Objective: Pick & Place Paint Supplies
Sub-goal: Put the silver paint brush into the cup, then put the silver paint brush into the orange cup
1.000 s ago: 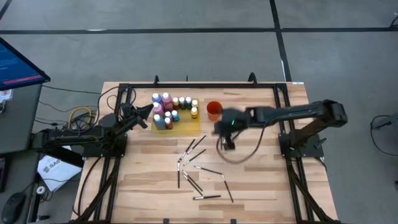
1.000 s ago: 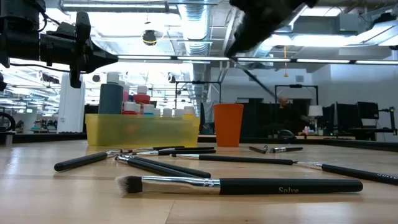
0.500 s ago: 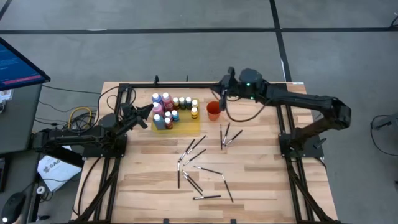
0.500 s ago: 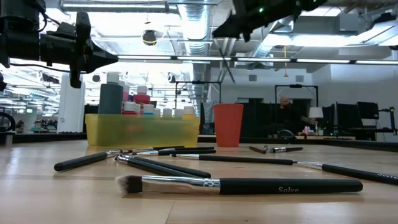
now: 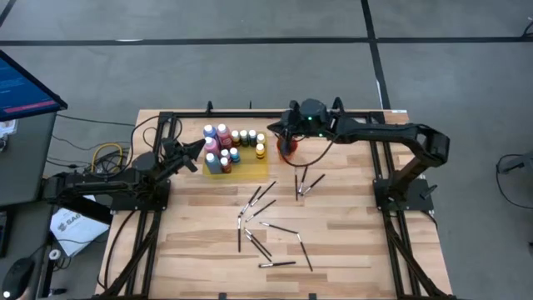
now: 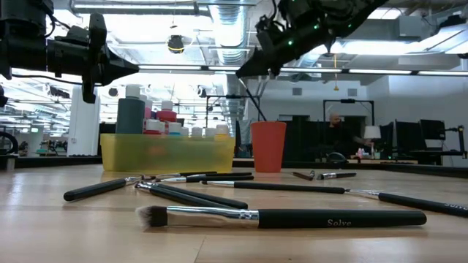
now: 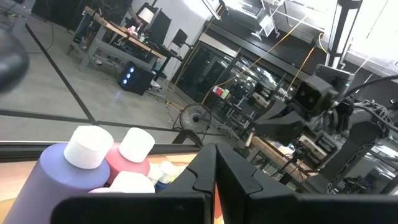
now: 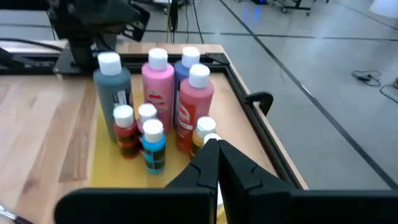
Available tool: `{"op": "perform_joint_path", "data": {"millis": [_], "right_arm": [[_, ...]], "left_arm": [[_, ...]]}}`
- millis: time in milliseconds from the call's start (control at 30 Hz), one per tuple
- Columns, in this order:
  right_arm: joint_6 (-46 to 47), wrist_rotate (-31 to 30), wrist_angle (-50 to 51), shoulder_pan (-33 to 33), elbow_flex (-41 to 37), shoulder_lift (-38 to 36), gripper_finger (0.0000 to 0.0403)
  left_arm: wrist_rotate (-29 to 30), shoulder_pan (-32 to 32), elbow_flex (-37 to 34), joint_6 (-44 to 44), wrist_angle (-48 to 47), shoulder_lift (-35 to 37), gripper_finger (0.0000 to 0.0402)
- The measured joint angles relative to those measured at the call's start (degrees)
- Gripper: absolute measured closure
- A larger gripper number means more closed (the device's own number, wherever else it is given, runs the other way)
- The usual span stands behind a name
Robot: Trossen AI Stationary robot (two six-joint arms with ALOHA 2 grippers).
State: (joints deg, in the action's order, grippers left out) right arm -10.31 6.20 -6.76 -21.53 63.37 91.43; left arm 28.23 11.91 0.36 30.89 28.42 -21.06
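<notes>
Several paint bottles (image 5: 229, 143) with pale caps stand in a yellow tray (image 5: 250, 169) at the far left; the right wrist view shows the bottles (image 8: 158, 93) too. An orange cup (image 5: 286, 151) stands to the right of them. Several dark brushes (image 5: 262, 218) lie loose on the wooden table. My right gripper (image 5: 278, 137) hangs above the cup (image 6: 268, 146), shut on a thin brush (image 6: 247, 98). My left gripper (image 5: 202, 148) stays shut beside the bottles, holding nothing. My right gripper pinches a thin dark brush by its upper end (image 6: 241, 77) between its two fingers. The fingers slant down from the table's right side. The brush hangs slanting below them, lifted clear of the table, with its lower end (image 6: 252, 117) just above the cup's mouth.
Three brushes (image 5: 303, 182) lie just nearer than the cup. A black metal frame (image 5: 250, 115) runs along the table's far and side edges. One brush with a pale tuft (image 6: 278, 216) lies close to the low camera. Bare wood (image 5: 350, 233) lies at the near right.
My right gripper has risen from the brushes at the table's middle and swung toward the far edge, then left until it hangs over the orange cup. It has stayed shut, and the thin brush has travelled with it.
</notes>
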Motion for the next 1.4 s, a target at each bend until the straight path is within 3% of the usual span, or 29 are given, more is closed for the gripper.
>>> {"op": "perform_joint_path", "data": {"millis": [467, 767, 900, 1133, 1300, 1400], "right_arm": [[-1.26, 0.02, 0.32, -0.54, 0.00, 1.62, 0.0399], [-1.66, 0.02, 3.60, -0.69, 0.00, 1.15, 0.0351], [-2.23, -0.02, 9.88, -0.25, 0.09, -4.13, 0.0325], [-7.66, 0.02, 33.67, 5.05, 0.09, -13.75, 0.0294], [-11.18, 0.02, 49.40, 10.81, 0.07, -12.41, 0.0285], [-12.71, -0.02, 53.14, 14.06, 0.03, -8.86, 0.0275]], "left_arm": [[-0.01, 0.02, 0.00, 0.00, 0.09, 0.00, 0.0400], [-0.02, 0.02, 0.00, 0.00, 0.15, 0.00, 0.0400], [-0.01, 0.02, 0.00, 0.00, 0.22, 0.00, 0.0400], [-0.02, 0.01, 0.00, 0.00, 0.32, 0.00, 0.0400], [-0.02, 0.02, 0.00, 0.00, 0.44, 0.00, 0.0400], [-0.01, 0.00, 0.00, 0.00, 0.46, 0.00, 0.0400]]}}
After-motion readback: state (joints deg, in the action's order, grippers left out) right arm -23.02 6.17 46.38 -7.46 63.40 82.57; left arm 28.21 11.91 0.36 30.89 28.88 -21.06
